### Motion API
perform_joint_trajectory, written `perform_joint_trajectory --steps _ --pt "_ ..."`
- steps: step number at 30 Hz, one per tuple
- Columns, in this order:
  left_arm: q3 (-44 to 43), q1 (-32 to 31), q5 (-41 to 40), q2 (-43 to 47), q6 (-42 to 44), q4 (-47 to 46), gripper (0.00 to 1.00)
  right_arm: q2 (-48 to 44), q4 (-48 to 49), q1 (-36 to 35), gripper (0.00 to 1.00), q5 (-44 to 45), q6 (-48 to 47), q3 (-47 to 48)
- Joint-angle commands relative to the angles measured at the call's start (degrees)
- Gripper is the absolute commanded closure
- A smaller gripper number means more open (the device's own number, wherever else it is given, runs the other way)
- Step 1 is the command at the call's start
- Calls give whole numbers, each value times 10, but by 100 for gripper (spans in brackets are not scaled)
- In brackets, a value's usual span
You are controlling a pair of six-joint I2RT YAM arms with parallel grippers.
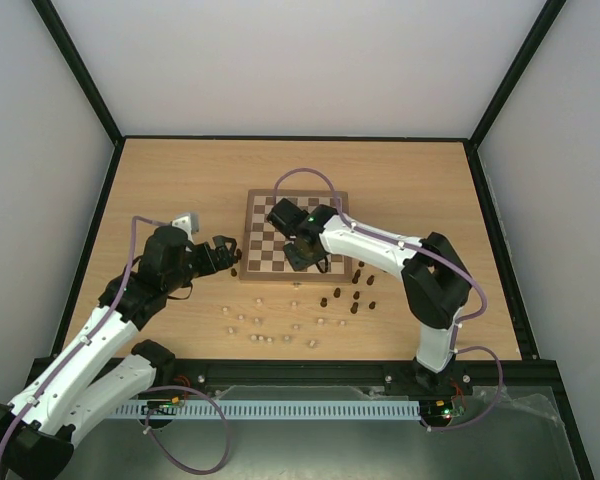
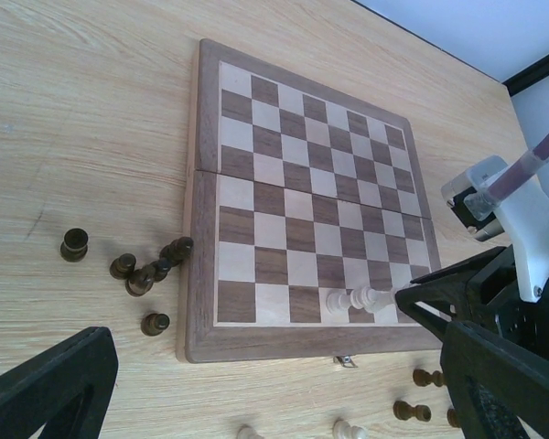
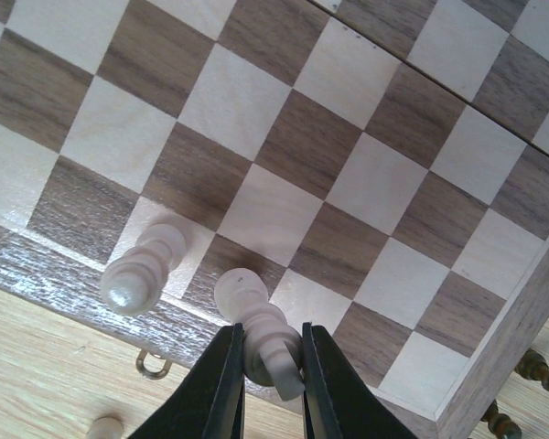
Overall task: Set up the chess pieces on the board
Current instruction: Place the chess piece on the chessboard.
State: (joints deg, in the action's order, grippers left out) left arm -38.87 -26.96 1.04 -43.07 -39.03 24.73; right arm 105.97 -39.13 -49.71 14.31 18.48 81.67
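1. Right gripper point(image 3: 272, 352) first: its jaws are pinched tight on a cream piece point(image 3: 245, 297). It is clamped by the end nearer the wrist, and the other end points at the board point(image 3: 284, 137).
2. That free end sits at a dark square in the board's outermost row, right beside the brown border. Whether it touches the wood, I cannot tell.
3. On the neighbouring cream square of the same row, a second cream piece point(image 3: 146, 270) stands upright. It is just beside the held one and apart from the fingers.
4. So what's on the board? Those two cream figures, side by side in the row nearest the arms' bases. A small metal clasp point(image 3: 151, 364) hangs off that near edge.
5. Over to the left gripper point(image 1: 225, 256): the jaws are spread wide with nothing between them. It hovers above the tabletop point(image 1: 180, 180), just off the board's left edge near the front corner.
6. Beside that edge, the left wrist view shows a handful of dark pieces point(image 2: 139, 281) on the bare table. Some are bunched together and touching, and one is well apart.
7. In front of the board, loose cream pieces point(image 1: 257, 321) are scattered across the table.
8. To their right sits another dark cluster point(image 1: 355, 294), near the board's front-right corner.
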Motion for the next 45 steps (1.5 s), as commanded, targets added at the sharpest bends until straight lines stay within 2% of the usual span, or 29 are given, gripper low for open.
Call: perform_joint_trajectory --steps 1,26,45 --pt "11 2 4 6 -3 -10 0 -1 -26 -14 86 12 6 -2" --pt "17 3 3 18 -5 -5 1 30 -40 -28 84 54 15 6" --pt "20 3 5 25 -7 -2 0 19 -40 -38 62 44 17 7"
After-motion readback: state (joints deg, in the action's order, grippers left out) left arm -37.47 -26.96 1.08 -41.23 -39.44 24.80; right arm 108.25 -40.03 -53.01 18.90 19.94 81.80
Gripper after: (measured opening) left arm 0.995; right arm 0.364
